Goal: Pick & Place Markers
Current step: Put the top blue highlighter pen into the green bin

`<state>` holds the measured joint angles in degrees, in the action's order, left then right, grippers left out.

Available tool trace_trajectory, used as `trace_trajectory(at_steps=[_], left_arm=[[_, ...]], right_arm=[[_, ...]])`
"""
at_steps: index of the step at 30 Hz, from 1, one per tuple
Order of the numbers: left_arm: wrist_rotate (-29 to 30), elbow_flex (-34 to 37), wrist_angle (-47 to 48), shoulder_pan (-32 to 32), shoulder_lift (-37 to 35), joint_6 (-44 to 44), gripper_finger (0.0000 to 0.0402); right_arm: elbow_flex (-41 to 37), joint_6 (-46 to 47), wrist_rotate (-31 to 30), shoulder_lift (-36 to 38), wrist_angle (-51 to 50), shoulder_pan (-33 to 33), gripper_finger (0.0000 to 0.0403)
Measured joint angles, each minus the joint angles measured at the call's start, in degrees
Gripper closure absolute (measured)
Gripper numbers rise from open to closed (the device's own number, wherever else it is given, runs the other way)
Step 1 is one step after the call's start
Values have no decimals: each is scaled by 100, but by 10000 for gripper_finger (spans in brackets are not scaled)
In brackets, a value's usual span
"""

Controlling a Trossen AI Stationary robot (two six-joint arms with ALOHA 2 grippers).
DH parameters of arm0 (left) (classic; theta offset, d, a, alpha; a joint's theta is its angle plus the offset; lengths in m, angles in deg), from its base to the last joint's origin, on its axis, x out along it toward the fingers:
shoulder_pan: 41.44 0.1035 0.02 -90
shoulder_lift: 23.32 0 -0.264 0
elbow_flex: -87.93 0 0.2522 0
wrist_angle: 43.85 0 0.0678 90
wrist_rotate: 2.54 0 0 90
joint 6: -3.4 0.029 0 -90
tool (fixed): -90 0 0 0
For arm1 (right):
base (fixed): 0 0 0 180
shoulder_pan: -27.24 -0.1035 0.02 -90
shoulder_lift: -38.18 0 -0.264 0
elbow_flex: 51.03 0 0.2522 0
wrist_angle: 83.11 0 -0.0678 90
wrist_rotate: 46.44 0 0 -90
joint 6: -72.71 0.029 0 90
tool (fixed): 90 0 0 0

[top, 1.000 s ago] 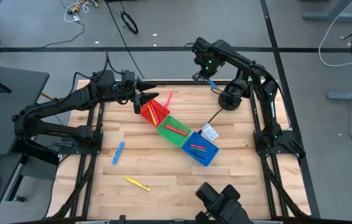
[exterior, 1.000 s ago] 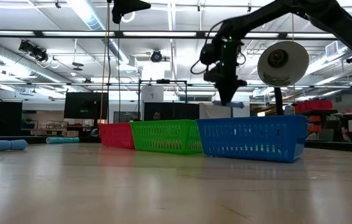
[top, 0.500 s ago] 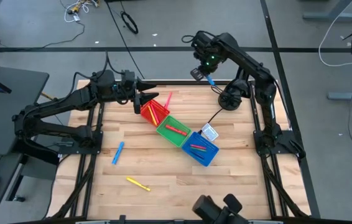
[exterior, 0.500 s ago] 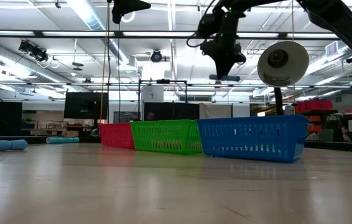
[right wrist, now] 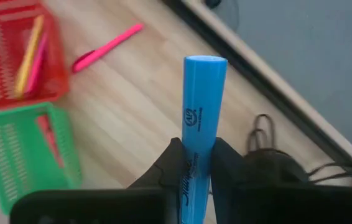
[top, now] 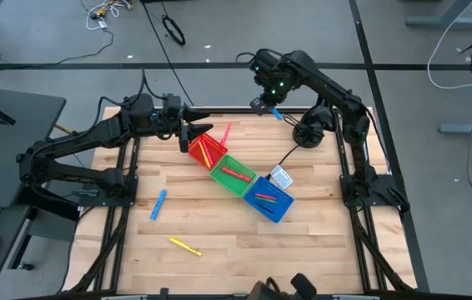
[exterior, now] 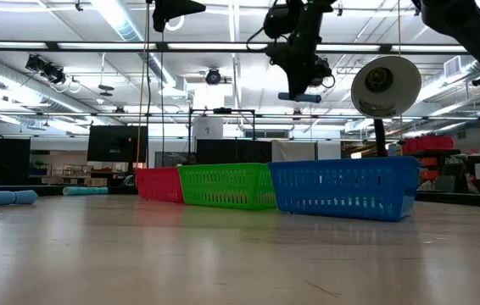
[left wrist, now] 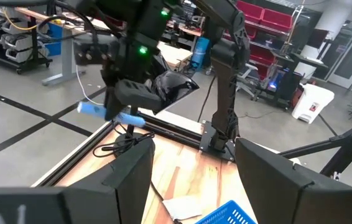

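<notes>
My right gripper (top: 264, 102) hangs high over the table's far edge, shut on a light blue marker (right wrist: 204, 112); the low view shows that marker (exterior: 300, 98) lying level, well above the bins. My left gripper (top: 197, 133) waits open over the red bin (top: 203, 150), which has yellow and pink markers lying in it. The green bin (top: 233, 173) and the blue bin (top: 268, 198) each hold markers too. Lying flat on the table are a pink marker (top: 224, 133), a blue marker (top: 159, 204) and a yellow marker (top: 185, 247). My right gripper pinches the light blue marker between its two fingers (right wrist: 173, 155) at the barrel's printed lower part (right wrist: 193, 163). The rest of the barrel and its flat end (right wrist: 205, 61) stick out past the fingertips. It is lifted clear of the table and lies about level in the low view.
The three bins stand edge to edge in a slanted row across the table's middle. A small white and blue box (top: 280, 177) sits beside the blue bin. A black round lamp on a stand (top: 307, 133) is at the far right. Bare wood lies toward the near edge.
My right gripper has risen steadily with the blue marker, from just above the blue bin's rim height to well above the bins, drifting a little toward the table's left. It has stayed shut on the marker.
</notes>
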<state>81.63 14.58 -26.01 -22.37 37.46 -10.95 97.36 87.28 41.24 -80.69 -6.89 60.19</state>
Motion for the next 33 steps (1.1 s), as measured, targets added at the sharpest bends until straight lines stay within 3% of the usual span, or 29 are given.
trace_trajectory(at_steps=[26,33], left_arm=[[-27,0,15,7,-57,66,168],[-177,0,744,145,-447,297,168]], right_arm=[[-2,1282,29,0,203,-1767,365],[-2,1641,54,0,404,-2073,365]])
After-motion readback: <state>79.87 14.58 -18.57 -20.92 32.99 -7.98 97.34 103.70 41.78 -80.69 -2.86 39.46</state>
